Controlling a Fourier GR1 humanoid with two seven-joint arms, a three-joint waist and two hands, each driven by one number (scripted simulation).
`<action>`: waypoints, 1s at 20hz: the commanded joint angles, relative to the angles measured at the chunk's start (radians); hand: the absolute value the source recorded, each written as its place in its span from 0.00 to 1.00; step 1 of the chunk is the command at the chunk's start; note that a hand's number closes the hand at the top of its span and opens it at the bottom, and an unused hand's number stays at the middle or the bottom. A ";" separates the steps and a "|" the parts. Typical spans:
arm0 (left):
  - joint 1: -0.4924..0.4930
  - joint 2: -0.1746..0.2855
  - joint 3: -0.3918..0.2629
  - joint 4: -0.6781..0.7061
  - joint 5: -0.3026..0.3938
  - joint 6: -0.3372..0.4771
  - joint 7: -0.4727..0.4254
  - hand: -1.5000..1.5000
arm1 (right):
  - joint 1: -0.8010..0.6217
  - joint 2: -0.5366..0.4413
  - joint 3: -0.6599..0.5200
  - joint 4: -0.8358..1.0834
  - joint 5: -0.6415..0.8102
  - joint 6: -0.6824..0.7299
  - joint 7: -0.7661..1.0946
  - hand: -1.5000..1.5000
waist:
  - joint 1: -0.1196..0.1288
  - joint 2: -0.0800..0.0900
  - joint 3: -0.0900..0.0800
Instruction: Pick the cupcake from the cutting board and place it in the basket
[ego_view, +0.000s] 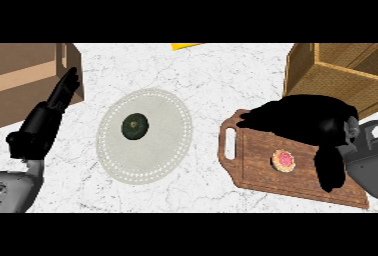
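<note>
A small cupcake (283, 160) with pink topping sits on the brown wooden cutting board (258, 175) at the lower right. My right hand (306, 120) hovers over the board's far part, fingers spread toward the left and the thumb hanging down beside the cupcake without closing on it. The woven basket (325, 70) stands at the upper right, just behind that hand. My left hand (55, 105) rests open at the left edge, fingers pointing up.
A round pale placemat (159, 150) lies in the middle of the marble counter with a dark green round item (135, 125) on it. A brown cabinet or box (29, 75) stands at the upper left. A yellow object (184, 45) peeks in at the top.
</note>
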 joint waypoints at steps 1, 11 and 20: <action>-0.007 -0.010 0.008 -0.036 0.005 -0.021 0.035 0.50 | 0.002 0.084 0.078 0.085 0.144 0.018 -0.027 0.00 | 0.007 0.001 0.000; 0.001 -0.054 0.062 0.016 -0.049 -0.050 -0.012 0.50 | 0.166 0.002 0.051 0.124 0.450 -0.105 -0.344 0.00 | -0.007 0.000 0.000; 0.000 -0.099 0.072 -0.022 -0.105 -0.058 0.032 0.50 | 0.191 0.115 0.030 0.282 0.624 -0.228 -0.482 0.00 | -0.004 0.000 0.000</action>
